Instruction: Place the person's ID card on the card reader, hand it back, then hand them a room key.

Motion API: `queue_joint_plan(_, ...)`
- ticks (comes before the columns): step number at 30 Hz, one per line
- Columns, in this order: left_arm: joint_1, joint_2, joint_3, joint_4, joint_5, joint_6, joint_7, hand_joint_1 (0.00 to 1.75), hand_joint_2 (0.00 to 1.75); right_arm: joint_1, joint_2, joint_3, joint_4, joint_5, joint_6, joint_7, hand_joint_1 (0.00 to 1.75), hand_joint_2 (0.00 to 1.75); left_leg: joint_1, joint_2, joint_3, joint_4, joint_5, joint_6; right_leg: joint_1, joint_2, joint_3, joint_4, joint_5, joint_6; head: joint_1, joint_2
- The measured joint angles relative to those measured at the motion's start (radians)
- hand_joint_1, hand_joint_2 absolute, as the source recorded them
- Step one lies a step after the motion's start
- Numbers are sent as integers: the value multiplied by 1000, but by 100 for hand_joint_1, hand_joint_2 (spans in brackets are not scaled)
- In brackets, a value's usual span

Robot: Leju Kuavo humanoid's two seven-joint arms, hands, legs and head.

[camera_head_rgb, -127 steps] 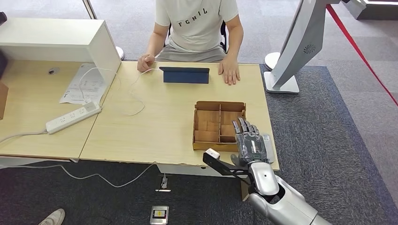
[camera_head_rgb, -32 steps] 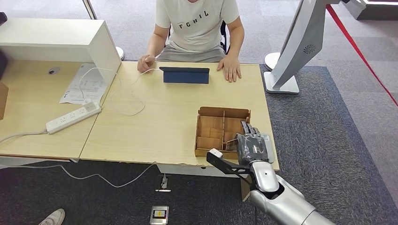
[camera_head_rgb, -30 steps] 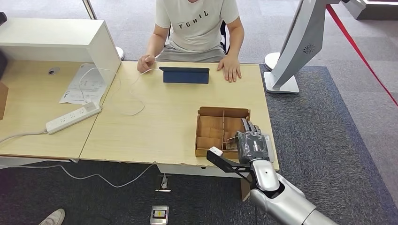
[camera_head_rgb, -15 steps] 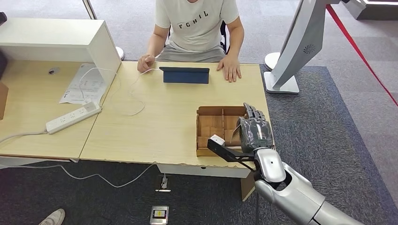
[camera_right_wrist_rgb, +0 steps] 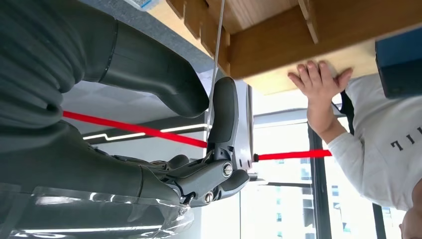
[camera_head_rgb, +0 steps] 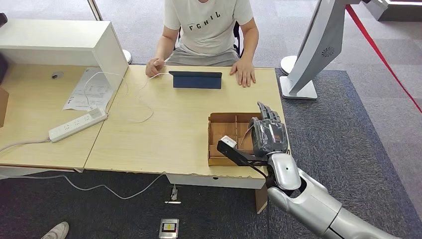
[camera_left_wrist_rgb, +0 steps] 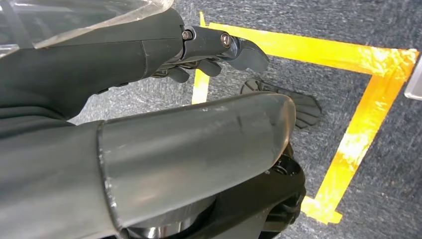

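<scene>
Grey carpet (camera_head_rgb: 343, 149) surrounds a pale wooden bench (camera_head_rgb: 164, 134) at a reception point. Nearest the camera, the robot's right hand (camera_head_rgb: 268, 134) hovers above the right end of a brown cardboard tray (camera_head_rgb: 221, 130) split into compartments, which sits near the bench's front right corner. In the right wrist view a thin white card (camera_right_wrist_rgb: 215, 59) stands edge-on, pinched between the thumb (camera_right_wrist_rgb: 164, 87) and a dark finger (camera_right_wrist_rgb: 222, 117), with the tray's wooden dividers (camera_right_wrist_rgb: 278, 40) just beyond it. The left hand (camera_left_wrist_rgb: 214, 50) hangs over the carpet beside yellow floor tape (camera_left_wrist_rgb: 358, 129), its dark fingers open with nothing in them. Further along the bench, a white power strip (camera_head_rgb: 77, 124) and a sheet of paper (camera_head_rgb: 92, 89) lie at the left, with a white cable (camera_head_rgb: 142, 102) looping between. At the far edge stands a dark blue tablet (camera_head_rgb: 196, 79), and behind it sits a person in a white T-shirt (camera_head_rgb: 206, 25), one hand (camera_head_rgb: 243, 74) flat on the bench beside the tablet.
</scene>
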Motion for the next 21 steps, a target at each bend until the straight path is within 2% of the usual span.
queue_joint_plan(10, -7, -1, -26, 0, -15, -21, 13, 0, 0, -142, 40, 39, 64, -16, 61, 65, 175, 175, 0, 0, 0, 0, 0, 0, 0, 0, 0, 0, 0, 0, 0, 0)
queue_joint_plan(21, -12, 0, -49, 0, -21, -29, 26, 0, 0, -218, 69, 48, 171, -3, 105, 71, 175, 175, 0, 0, 0, 0, 0, 0, 0, 0, 0, 0, 0, 0, 0, 0)
